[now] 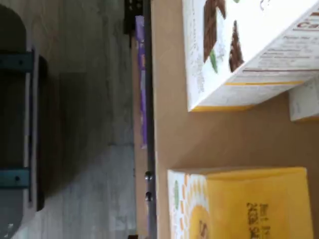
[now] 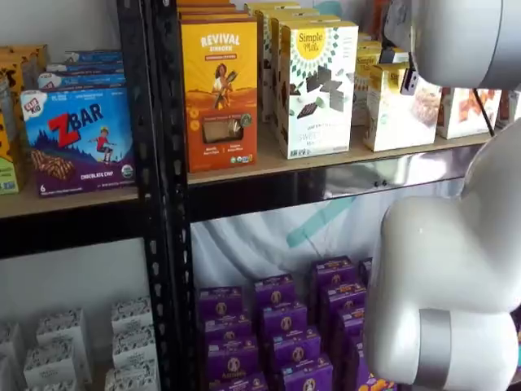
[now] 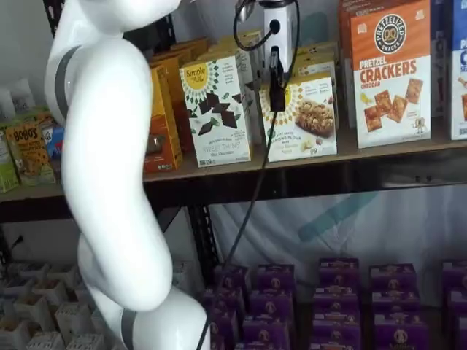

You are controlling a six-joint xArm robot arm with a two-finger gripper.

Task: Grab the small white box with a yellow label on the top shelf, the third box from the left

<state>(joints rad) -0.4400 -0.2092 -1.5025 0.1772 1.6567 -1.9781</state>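
Note:
The small white box [image 3: 303, 117], with a yellow round logo and a baked-bar picture, stands on the top shelf [image 3: 379, 152]. It also shows in a shelf view [image 2: 396, 110], partly behind my arm. In the wrist view its mustard panel [image 1: 254, 199] lies close below the camera on the tan board [image 1: 169, 124]. My gripper [image 3: 277, 87] hangs from its white body right in front of the box's upper left part. Only one black finger [image 3: 277, 76] shows, side-on, with a cable beside it, so I cannot tell whether it is open.
The taller white carton with chocolate pieces [image 2: 317, 90] stands just left of the small box, and the orange Revival carton [image 2: 218, 90] beyond it. A pretzel crackers box [image 3: 390, 73] stands to the right. Purple boxes [image 2: 285, 326] fill the lower shelf. My white arm [image 3: 109, 182] blocks much of the left.

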